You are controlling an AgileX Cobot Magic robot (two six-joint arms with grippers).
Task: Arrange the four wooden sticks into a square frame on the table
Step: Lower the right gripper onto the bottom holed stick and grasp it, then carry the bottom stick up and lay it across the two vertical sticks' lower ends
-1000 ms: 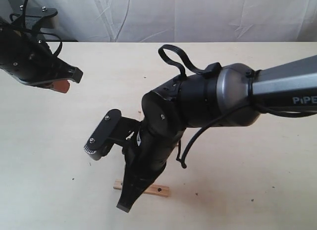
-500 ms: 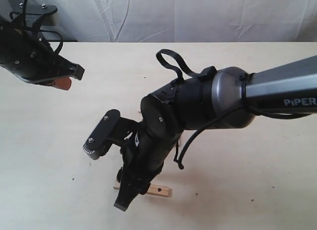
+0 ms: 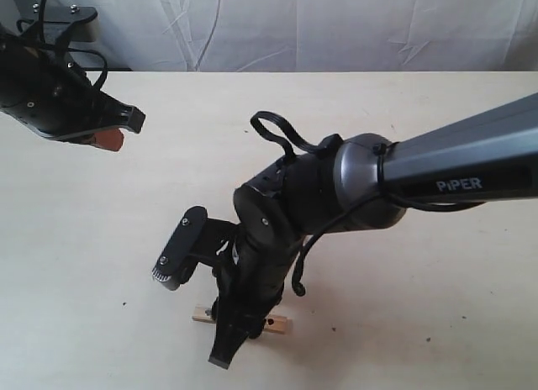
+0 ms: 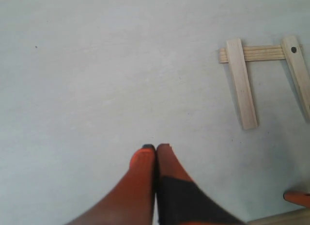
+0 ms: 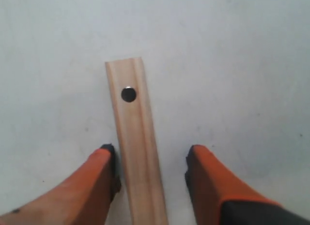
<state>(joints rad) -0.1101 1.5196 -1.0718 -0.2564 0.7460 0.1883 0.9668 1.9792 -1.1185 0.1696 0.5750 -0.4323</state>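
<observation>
A wider wooden stick (image 5: 135, 137) with a dark hole (image 5: 128, 94) lies flat on the table (image 3: 437, 306). My right gripper (image 5: 150, 159) is open astride it, and the stick sits closer to one orange finger (image 5: 99, 179). In the exterior view that stick (image 3: 278, 326) shows near the front edge, partly covered by the right gripper (image 3: 225, 350). Three other sticks (image 4: 241, 84) lie as a three-sided frame, one with a hole (image 4: 298, 72); the right arm hides them in the exterior view. My left gripper (image 4: 156, 147) is shut on nothing, and it hangs at the far left (image 3: 118, 131).
The right arm's bulky wrist and cable loop (image 3: 286, 134) stretch across the middle of the table. A white cloth backdrop (image 3: 336, 28) hangs behind the far edge. An orange tip (image 4: 296, 197) shows at the corner of the left wrist view.
The right arm has come down and shifted slightly, bringing its gripper lower over the stick near the front edge. The left gripper has hardly moved.
</observation>
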